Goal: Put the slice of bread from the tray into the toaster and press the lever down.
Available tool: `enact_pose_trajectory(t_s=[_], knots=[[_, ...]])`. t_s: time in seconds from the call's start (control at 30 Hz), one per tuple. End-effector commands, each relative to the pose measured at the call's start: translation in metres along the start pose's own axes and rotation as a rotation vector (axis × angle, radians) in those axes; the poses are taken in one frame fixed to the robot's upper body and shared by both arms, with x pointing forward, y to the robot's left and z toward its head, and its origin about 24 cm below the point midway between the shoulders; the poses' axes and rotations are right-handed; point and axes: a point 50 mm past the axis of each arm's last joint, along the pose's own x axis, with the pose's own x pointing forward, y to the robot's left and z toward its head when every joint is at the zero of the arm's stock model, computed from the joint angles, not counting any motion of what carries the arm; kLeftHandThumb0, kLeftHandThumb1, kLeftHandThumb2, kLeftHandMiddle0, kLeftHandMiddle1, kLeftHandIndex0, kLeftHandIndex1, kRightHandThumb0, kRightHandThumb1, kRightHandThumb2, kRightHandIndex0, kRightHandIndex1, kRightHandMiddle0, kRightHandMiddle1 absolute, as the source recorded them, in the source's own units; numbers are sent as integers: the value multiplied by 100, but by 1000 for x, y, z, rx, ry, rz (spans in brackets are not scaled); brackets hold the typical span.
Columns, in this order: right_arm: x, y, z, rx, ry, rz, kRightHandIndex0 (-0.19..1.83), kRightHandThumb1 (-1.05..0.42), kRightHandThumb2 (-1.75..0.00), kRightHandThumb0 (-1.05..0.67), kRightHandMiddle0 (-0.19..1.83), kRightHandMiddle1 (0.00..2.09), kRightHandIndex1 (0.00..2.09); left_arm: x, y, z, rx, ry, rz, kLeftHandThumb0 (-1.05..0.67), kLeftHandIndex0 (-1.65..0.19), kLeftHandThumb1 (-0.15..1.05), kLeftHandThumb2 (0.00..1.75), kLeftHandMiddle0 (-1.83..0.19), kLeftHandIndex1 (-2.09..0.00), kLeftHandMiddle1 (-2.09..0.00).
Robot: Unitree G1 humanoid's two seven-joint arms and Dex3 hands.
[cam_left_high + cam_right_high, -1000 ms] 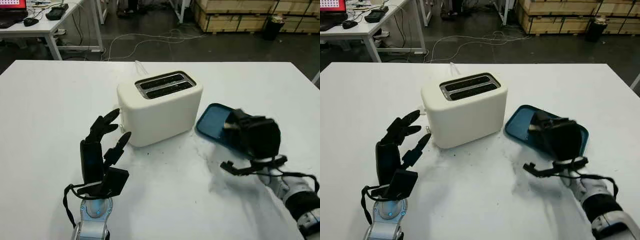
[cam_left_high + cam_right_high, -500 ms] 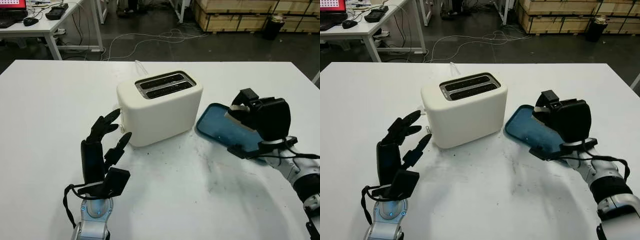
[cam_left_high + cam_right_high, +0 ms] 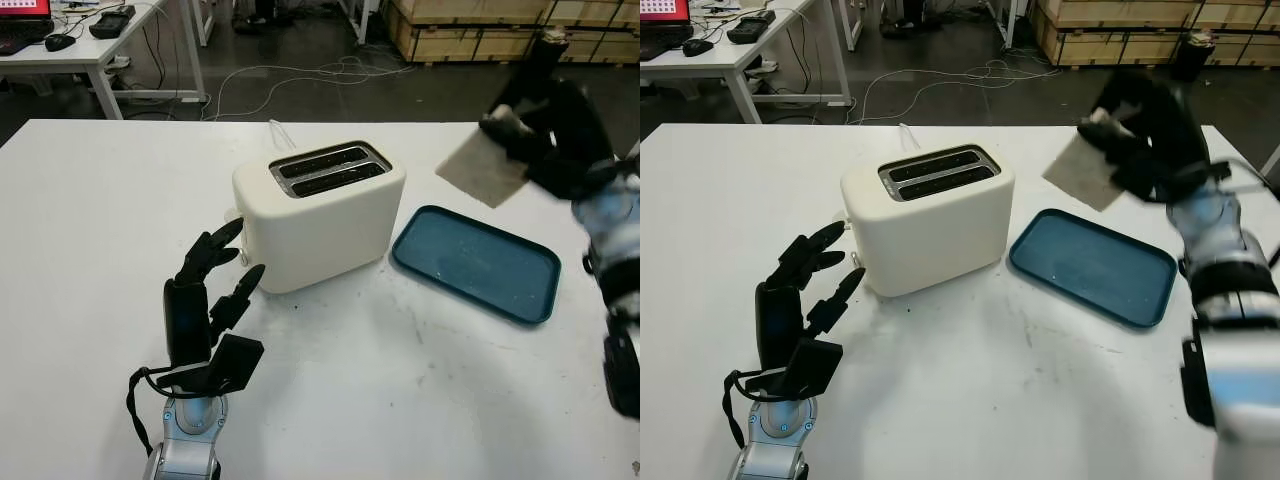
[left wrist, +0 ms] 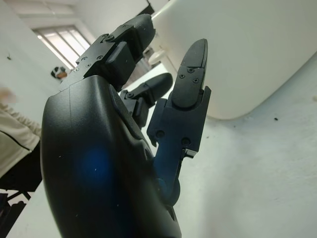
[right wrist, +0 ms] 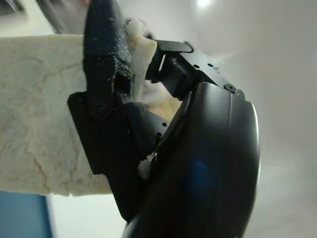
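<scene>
We have the bread (image 3: 481, 168) out of the tray (image 3: 474, 262): our right hand (image 3: 543, 135) grasps it by one edge and holds it up in the air, above the far side of the tray and to the right of the toaster (image 3: 318, 214). In the right wrist view a finger (image 5: 101, 74) presses on the face of the slice, so the grasp looks firm. The tray lies on the table (image 3: 90, 230) just to the right of the toaster, with only crumbs in it. The two slots (image 3: 329, 170) on top of the toaster are free, and the slice is not yet over them. So the picking part is done, we judge, and what is left is to carry the slice to the left, turn it upright over a slot, let it slide in, and then press the lever, which we cannot make out clearly from here. Our left hand (image 3: 205, 300) is open and holds nothing; it stands upright on the near left, close to the left end of the toaster.
</scene>
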Motion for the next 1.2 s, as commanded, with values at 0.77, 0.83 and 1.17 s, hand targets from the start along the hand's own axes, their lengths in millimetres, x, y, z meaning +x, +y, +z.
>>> enact_pose_trajectory(t_s=[0.77,0.83,1.17], knots=[[80,68,109,70,-190,354,110,-92,-25,-52,94,175,175,2,-7,1,16,-11,-10,-29,-63,92,4,-50,-29,-86],[81,81,107,24,-175,353,109,-92,-25,-56,94,175,175,2,-6,1,21,-12,-10,-29,-63,92,4,-50,-29,-86],[80,124,107,-173,-226,275,112,-92,-28,-43,90,175,175,1,-7,0,18,-20,-3,-28,-63,92,3,-51,-28,-86]])
